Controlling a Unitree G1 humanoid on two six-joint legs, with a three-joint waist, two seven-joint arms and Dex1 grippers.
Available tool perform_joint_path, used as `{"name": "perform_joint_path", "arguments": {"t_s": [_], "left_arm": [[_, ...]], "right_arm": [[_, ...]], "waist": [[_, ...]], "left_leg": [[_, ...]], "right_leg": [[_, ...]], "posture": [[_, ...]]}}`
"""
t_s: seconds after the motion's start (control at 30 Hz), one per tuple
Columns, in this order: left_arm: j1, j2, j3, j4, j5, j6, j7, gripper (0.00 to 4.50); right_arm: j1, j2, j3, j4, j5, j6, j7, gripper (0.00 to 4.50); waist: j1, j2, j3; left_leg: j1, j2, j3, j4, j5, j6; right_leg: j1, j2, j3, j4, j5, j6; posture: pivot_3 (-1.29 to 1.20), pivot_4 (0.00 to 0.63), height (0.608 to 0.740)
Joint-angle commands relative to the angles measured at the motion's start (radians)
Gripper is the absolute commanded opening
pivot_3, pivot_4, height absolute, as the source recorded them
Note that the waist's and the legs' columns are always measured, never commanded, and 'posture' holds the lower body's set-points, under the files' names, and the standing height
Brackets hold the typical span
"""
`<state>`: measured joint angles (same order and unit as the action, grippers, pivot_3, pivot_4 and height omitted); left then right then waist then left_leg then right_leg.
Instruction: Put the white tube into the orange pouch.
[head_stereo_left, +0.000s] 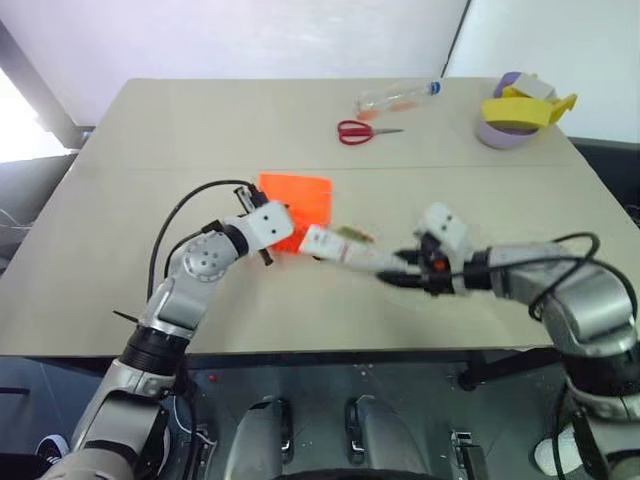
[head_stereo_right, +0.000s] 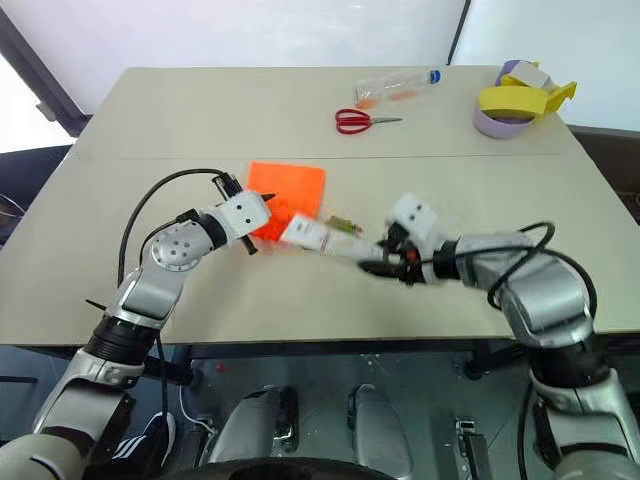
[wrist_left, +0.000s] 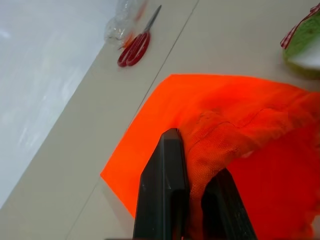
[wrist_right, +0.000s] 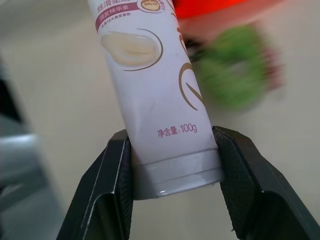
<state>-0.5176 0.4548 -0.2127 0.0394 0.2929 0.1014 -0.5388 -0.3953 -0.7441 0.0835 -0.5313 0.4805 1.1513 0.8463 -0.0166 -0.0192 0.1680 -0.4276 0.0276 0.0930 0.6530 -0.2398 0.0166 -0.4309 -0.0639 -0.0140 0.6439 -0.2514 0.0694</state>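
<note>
The small white plastic squeeze tube (wrist_right: 150, 90) with pink print is held above the desk (head_stereo_left: 120, 250), towards the middle of its near edge, pinched at its capped end between the two black fingers (wrist_right: 112, 195) of the right gripper (wrist_right: 172, 187). Its other end points at the bright orange soft fabric pouch (head_stereo_left: 300, 205), stopping just beside the pouch's near edge; whether it touches the fabric cannot be told. A blurred round green disc (wrist_right: 232, 75) sits beyond the tube next to the orange cloth.

The pouch lies on the desk a little towards the left of centre, its far part flat, its near edge bunched and lifted. The left gripper (wrist_left: 192, 200) has its black fingers (wrist_left: 165, 190) pressed together on a fold of that near edge, the cloth pinched between them.

Well apart, along the far edge of the desk, lie a pair of red-handled scissors (head_stereo_left: 360, 131) and, just behind them, a clear plastic bottle with a blue cap (head_stereo_left: 398, 98) on its side. At the far right corner sits a stack of tape rolls, yellow on lilac (head_stereo_left: 520, 115)
</note>
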Motion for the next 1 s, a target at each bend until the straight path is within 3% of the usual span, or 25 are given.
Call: {"name": "perform_joint_path", "arguments": {"t_s": [0.03,0.17,0.4,0.67,0.9,1.0], "left_arm": [[-0.002,0.021,0.021,-0.054,-0.021,-0.008,-0.018,0.00],[0.013,0.033,0.020,-0.066,-0.026,-0.018,-0.028,0.00],[0.023,0.044,0.017,-0.082,-0.028,-0.015,-0.030,0.00],[0.039,0.041,0.005,-0.097,-0.030,-0.013,-0.042,0.00],[0.036,0.010,-0.001,-0.110,-0.045,0.001,-0.049,0.00],[0.045,0.005,0.002,-0.143,-0.058,0.019,-0.068,0.00]], "right_arm": [[-0.010,0.079,0.039,-0.020,-0.005,0.012,-0.096,1.79],[-0.045,0.224,0.080,0.065,-0.049,0.041,-0.244,1.79],[-0.100,0.320,0.068,0.179,-0.102,0.064,-0.379,1.79],[-0.112,0.374,0.012,0.125,-0.058,0.148,-0.428,1.79],[-0.154,0.605,-0.044,0.131,-0.070,0.270,-0.572,1.79],[-0.170,0.632,-0.039,0.155,-0.105,0.265,-0.621,1.79]], "waist": [[-0.003,-0.001,0.000],[0.002,-0.001,0.000],[0.004,-0.001,0.000],[0.003,-0.001,0.000],[-0.001,-0.001,0.000],[0.002,-0.001,0.000]], "left_leg": [[0.001,0.000,0.000,0.000,0.000,0.000],[0.001,0.000,0.000,0.000,0.000,0.000],[0.000,0.000,0.001,0.001,0.000,0.000],[0.000,0.000,0.002,-0.003,0.000,0.000],[0.000,0.001,0.002,-0.003,0.000,0.000],[0.000,0.001,0.002,-0.002,0.000,-0.001]], "right_leg": [[0.000,0.000,0.000,0.000,-0.001,-0.002],[0.000,0.000,0.000,0.001,0.000,-0.004],[0.000,-0.002,0.000,0.000,0.001,-0.005],[-0.002,-0.002,0.000,-0.001,0.001,-0.004],[-0.002,-0.001,0.000,0.002,0.001,-0.004],[-0.003,-0.001,0.000,0.002,0.001,-0.004]], "posture": [[0.00,0.150,0.740],[0.00,0.150,0.740],[0.00,0.150,0.740],[0.00,0.150,0.740],[0.00,0.150,0.740],[0.00,0.150,0.740]]}}
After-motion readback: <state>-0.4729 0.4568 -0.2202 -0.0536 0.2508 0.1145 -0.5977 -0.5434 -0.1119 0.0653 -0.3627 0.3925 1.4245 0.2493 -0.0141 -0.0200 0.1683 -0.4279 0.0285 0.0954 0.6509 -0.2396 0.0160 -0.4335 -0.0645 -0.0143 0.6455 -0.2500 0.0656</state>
